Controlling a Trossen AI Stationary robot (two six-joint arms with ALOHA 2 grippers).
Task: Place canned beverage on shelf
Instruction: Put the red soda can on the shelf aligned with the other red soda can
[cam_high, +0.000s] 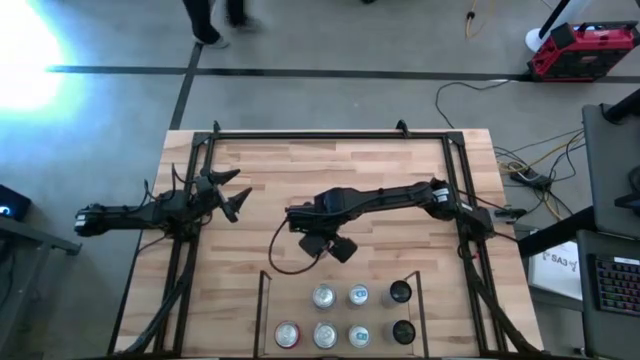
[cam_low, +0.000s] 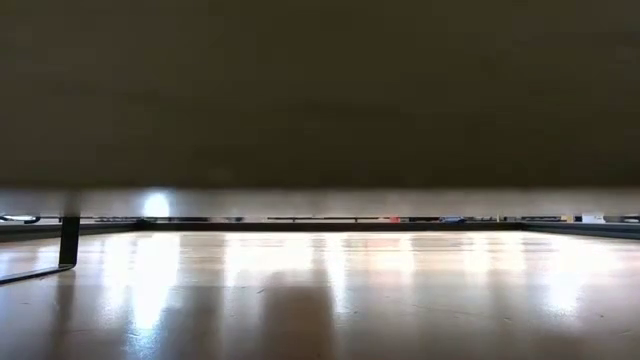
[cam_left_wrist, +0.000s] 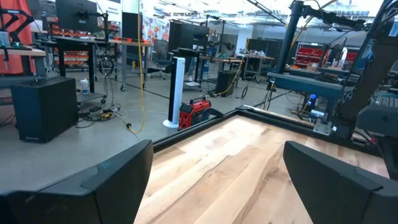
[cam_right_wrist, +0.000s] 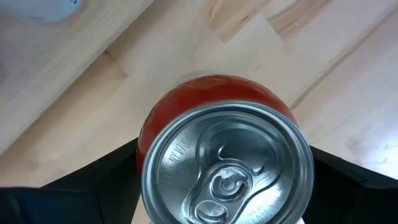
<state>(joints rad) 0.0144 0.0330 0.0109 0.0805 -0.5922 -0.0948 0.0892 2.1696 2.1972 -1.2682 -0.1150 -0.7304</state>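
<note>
Right gripper (cam_high: 328, 243) sits just below centre of the high view, above the light butcher-block wooden table (cam_high: 300, 180), its two dark fingers (cam_right_wrist: 87, 180) clamped on either side of an upright red aluminium beverage can with a silver pull-tab lid (cam_right_wrist: 225, 163); in the right wrist view the can fills the lower middle of the frame, with pale wood planks behind it. From overhead the can itself is hidden under the gripper. Small rectangular shelf bay with thin black metal side rails and a light wood floor (cam_high: 264, 310) lies at the bottom centre of the high view, just below the right gripper. Seven cans stand in it in two rows: upper row has a silver-topped can (cam_high: 323, 296), a silver-topped can with a teal rim (cam_high: 358, 295) and a black can (cam_high: 400, 292); lower row has a red-rimmed can (cam_high: 288, 334), two more silver-topped cans (cam_high: 324, 335) (cam_high: 359, 335) and a second black can (cam_high: 403, 331). The upper-left slot shows bare wood. Left gripper (cam_high: 232, 192) waits at the left-centre of the high view, fingers (cam_left_wrist: 93, 186) apart with nothing between them. Low view shows only table surface under a dark band.
</note>
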